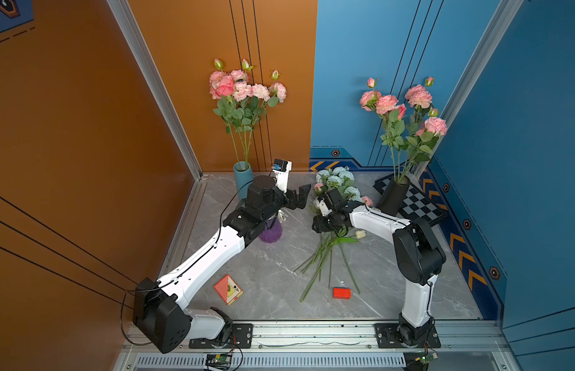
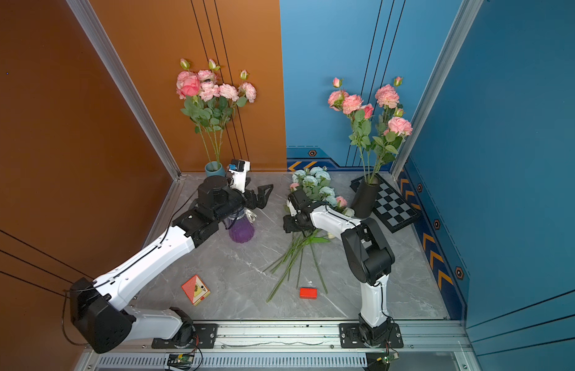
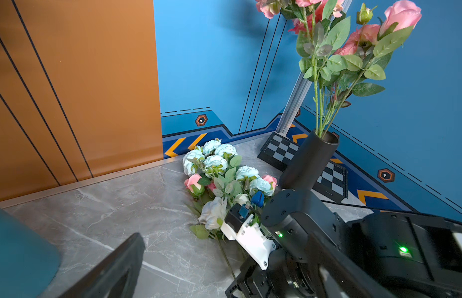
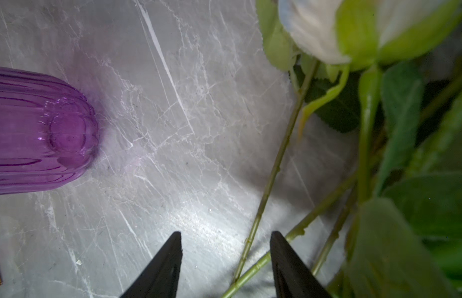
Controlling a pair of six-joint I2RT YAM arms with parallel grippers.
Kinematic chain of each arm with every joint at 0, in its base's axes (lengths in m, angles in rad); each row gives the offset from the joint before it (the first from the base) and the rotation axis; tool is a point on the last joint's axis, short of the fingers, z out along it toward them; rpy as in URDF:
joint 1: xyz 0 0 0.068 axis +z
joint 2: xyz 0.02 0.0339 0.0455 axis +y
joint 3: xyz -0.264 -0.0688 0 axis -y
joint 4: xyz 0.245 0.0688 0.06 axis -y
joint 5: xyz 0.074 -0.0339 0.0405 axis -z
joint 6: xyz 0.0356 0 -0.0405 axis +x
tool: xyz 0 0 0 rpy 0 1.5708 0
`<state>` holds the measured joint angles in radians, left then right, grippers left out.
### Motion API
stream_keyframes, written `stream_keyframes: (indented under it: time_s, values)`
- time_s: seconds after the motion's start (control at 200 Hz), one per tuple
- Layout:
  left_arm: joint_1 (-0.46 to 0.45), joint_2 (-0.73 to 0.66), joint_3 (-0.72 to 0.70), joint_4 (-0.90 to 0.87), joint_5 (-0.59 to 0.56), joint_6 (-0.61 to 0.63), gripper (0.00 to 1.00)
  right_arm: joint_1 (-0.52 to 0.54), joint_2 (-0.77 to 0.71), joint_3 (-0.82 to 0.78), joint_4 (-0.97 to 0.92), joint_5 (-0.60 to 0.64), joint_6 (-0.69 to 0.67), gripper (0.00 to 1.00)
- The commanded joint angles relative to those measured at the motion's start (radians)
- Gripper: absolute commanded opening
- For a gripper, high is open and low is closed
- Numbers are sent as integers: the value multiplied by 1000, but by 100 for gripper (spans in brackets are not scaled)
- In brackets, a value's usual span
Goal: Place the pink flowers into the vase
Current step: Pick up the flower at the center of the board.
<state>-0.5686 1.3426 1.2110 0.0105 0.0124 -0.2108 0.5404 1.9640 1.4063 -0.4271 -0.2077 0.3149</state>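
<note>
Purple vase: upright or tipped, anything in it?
Upright: the purple vase stands on its base in both top views. Contents: cannot tell, since the left arm covers its mouth.

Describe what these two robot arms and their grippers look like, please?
Both arms have glossy white shells on the long links and chunky black joints, bolted to black plates on a metal rail. A thin black cable runs along each. The left gripper and right gripper have black, pointed fingers. Each wrist carries a white bracket with a small camera, and green lights glow on the right arm's joints.

Pink flowers (image 3: 193, 182) lying flat among the loose bunch on the table, purple ribbed vase (image 1: 270, 232) upright, well apart.
</note>
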Motion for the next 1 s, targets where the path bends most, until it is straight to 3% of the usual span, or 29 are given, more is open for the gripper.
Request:
stream_keyframes:
  time_s: [0.0,0.481,0.641,0.751,0.996]
  values:
    - [2,-12,-17,17,24,-9,99,-2,41,36,-36,41,0,52]
    - [3,-4,-31,26,33,-22,98,33,130,57,-65,158,-5,38]
    - [4,-2,-30,29,34,-25,99,45,154,68,-65,197,-3,25]
    - [3,-2,-34,29,35,-31,99,46,163,88,-70,202,-3,7]
    - [22,17,-20,2,17,-86,99,45,116,160,-76,169,-25,2]
